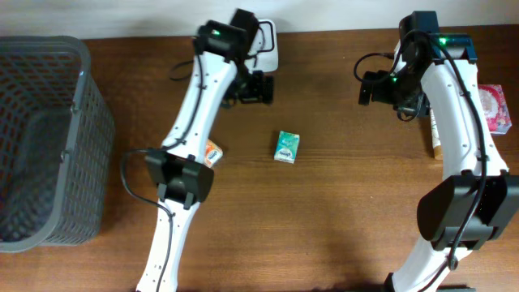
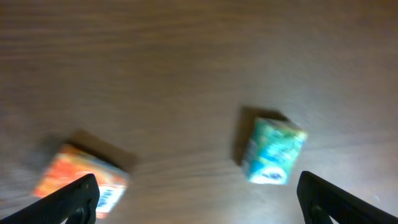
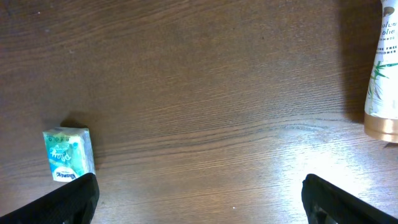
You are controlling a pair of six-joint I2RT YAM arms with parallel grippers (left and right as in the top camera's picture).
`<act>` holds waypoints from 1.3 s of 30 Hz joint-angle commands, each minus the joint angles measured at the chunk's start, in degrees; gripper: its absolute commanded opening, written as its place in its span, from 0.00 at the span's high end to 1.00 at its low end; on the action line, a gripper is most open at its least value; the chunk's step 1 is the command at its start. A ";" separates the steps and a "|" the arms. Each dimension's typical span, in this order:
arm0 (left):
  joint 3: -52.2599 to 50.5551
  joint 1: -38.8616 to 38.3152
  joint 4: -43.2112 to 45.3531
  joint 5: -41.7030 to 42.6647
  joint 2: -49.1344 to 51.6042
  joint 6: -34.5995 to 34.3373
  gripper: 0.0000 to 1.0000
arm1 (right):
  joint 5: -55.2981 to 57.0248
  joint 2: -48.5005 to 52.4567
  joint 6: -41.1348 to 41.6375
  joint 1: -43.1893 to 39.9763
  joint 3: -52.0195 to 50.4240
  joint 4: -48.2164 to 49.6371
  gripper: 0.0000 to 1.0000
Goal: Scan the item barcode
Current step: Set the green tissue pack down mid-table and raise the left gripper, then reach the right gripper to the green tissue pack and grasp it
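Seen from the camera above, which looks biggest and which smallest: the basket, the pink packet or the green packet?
Largest: basket, by far.
Then: pink packet, though partly hidden.
Smallest: green packet.

A green packet (image 1: 286,147) lies on the wooden table (image 1: 340,219) between the left arm (image 1: 199,105) and the right arm (image 1: 458,113). An orange box (image 1: 213,152) shows partly under the left arm. A grey basket (image 1: 49,57) stands far left.

Wooden table (image 1: 349,219): teal packet (image 1: 286,147), orange box (image 1: 213,152) (half hidden).
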 commanded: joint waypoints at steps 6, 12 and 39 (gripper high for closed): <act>0.94 8.33 -0.20 -14.23 0.50 0.85 0.01 | 0.72 0.37 -0.24 0.00 -0.44 -0.17 0.01; 0.94 10.38 -0.20 -16.33 0.50 0.87 0.01 | 0.72 0.37 -0.24 0.00 -0.44 -0.17 0.01; 0.94 10.34 -0.15 -23.78 0.50 0.87 0.01 | -16.55 4.11 -0.85 8.04 -2.36 5.64 0.01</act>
